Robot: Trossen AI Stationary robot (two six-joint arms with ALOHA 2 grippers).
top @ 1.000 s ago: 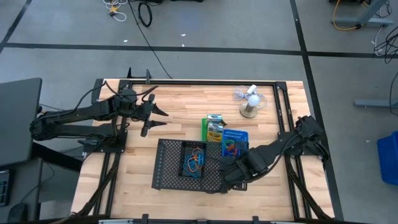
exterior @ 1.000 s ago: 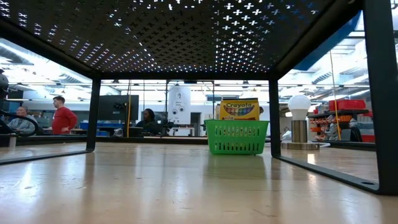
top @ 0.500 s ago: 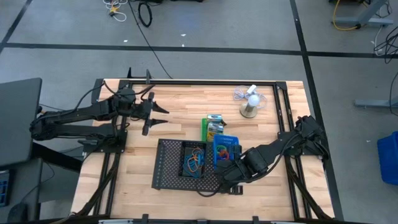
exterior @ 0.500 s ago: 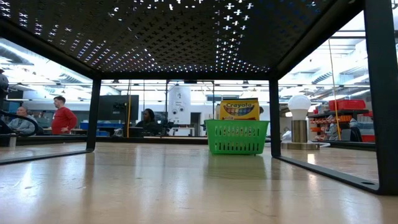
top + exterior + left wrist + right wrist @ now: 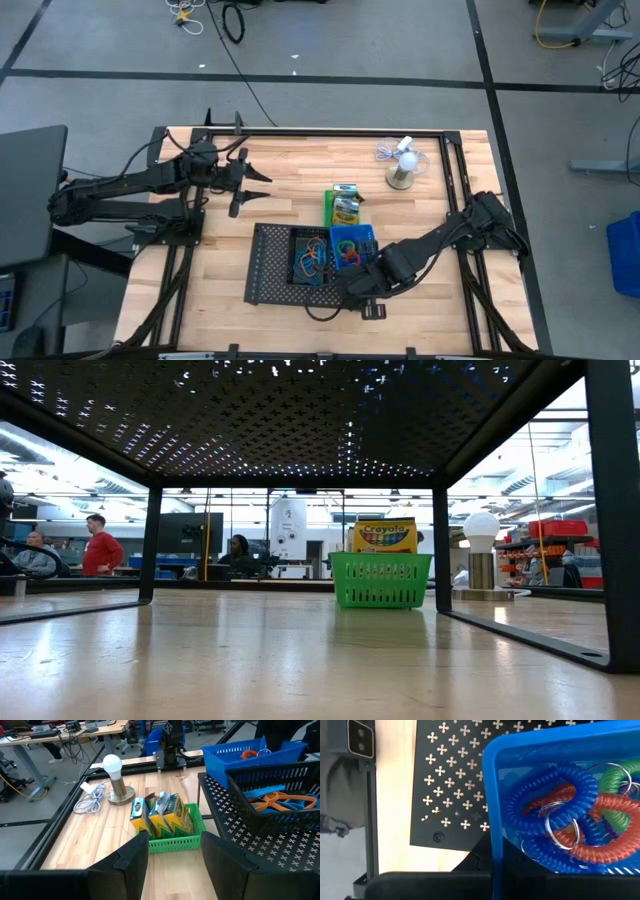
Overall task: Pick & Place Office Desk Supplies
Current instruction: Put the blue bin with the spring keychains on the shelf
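Blue bin (image 5: 352,244) holds coiled loops (image 5: 570,815); right pincer (image 5: 368,283) clamped.

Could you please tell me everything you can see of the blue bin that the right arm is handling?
The blue bin is a small rectangular basket of bright blue plastic with slotted walls and a solid rim. It holds coiled loops in blue, red and green, some on metal rings. It sits upright over the right part of the black mesh tray, beside the black bin. The right gripper, fingers shut on its rim, holds it at one edge.
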